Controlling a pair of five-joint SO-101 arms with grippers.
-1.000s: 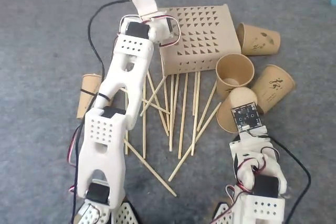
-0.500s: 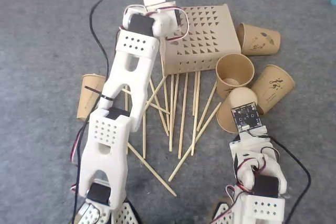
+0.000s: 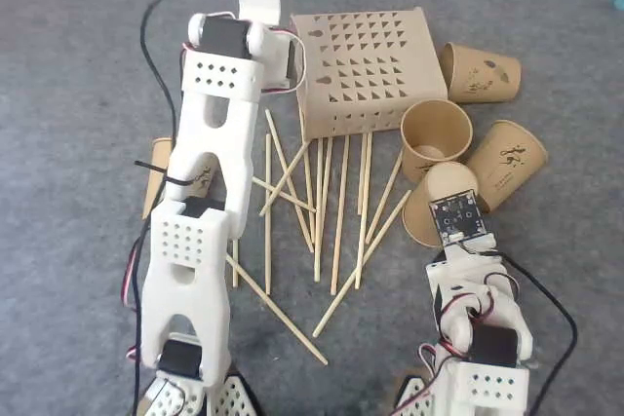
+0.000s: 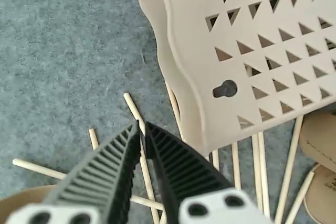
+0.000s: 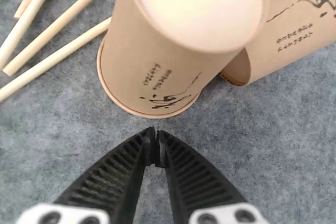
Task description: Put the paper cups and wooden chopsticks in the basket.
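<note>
With left gripper (image 4: 143, 128) pressed together above chopsticks (image 3: 339, 211) beside the overturned basket (image 3: 366, 65), spread wide, straddle just one, pinch mid-length. Same for right gripper (image 5: 156, 148), pressed together near an upended paper cup (image 5: 157, 72).

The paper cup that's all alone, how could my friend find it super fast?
Start at the beige basket with triangle holes, then follow the pale wooden chopsticks fanning out from it towards the arms. On their left, away from the four brown paper cups huddled on the right, one more paper cup lies on its side alone, partly under the white left arm.
</note>
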